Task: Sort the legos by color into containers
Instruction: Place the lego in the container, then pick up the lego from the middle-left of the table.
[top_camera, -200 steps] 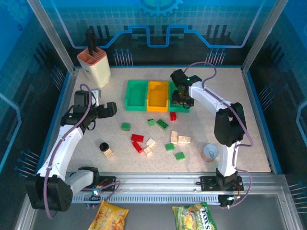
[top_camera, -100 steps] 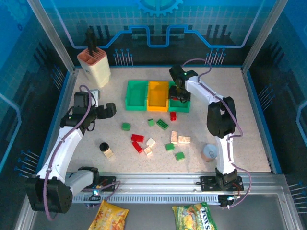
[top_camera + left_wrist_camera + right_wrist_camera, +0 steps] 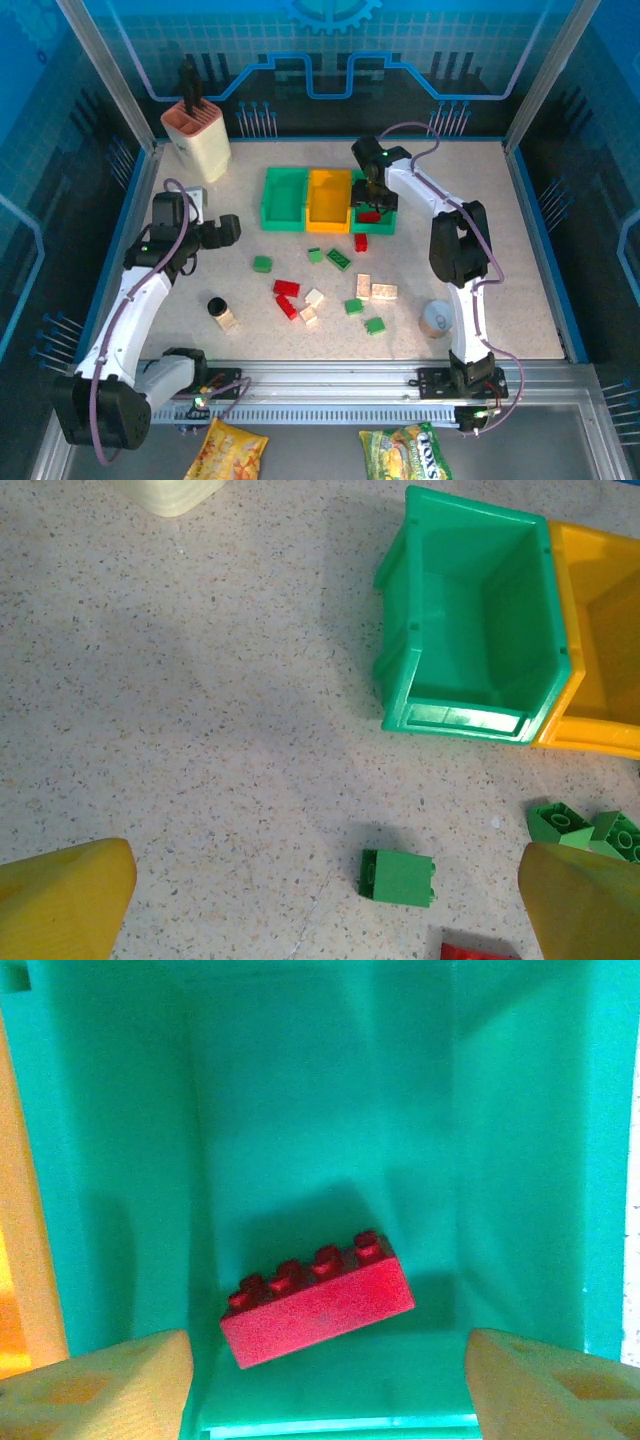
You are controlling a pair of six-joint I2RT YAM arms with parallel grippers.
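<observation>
1. Right fingers [image 3: 100, 1385]: apart, clamped on nothing. The red brick [image 3: 318, 1310] is below and between them, touching neither, skewed in the wrist view.
2. That brick is inside the right green bin [image 3: 500, 1110], studs facing the far wall. I count it as placed.
3. Left fingers [image 3: 70, 895]: wide apart and empty, hovering over the desk [image 3: 200, 730]. A green brick [image 3: 397, 878] lies on the desk under the gap, nearer the right finger, with no contact.
4. The left green bin [image 3: 470, 630] is bare inside. The yellow bin [image 3: 328, 198] sits in the middle, touching both neighbours, and nothing shows in it from above.
5. Left on the desk in the top view:
   - five green bricks, spread out
   - three red, with the closest red one [image 3: 360, 242] just in front of the right green bin
   - four cream, with a cream pair [image 3: 374, 288] side by side near the middle and two more to its left
6. Progress, as a judgement: early. One brick is binned and roughly a dozen are loose. The right green bin reads as the red bin. Which bins take green and cream isn't settled yet.
7. Likely next: the right arm goes for the red brick at the bin front, the left arm drops onto the green brick below it.
8. The tan piece with a black cap [image 3: 220, 312] isn't a brick, so skip it.
</observation>
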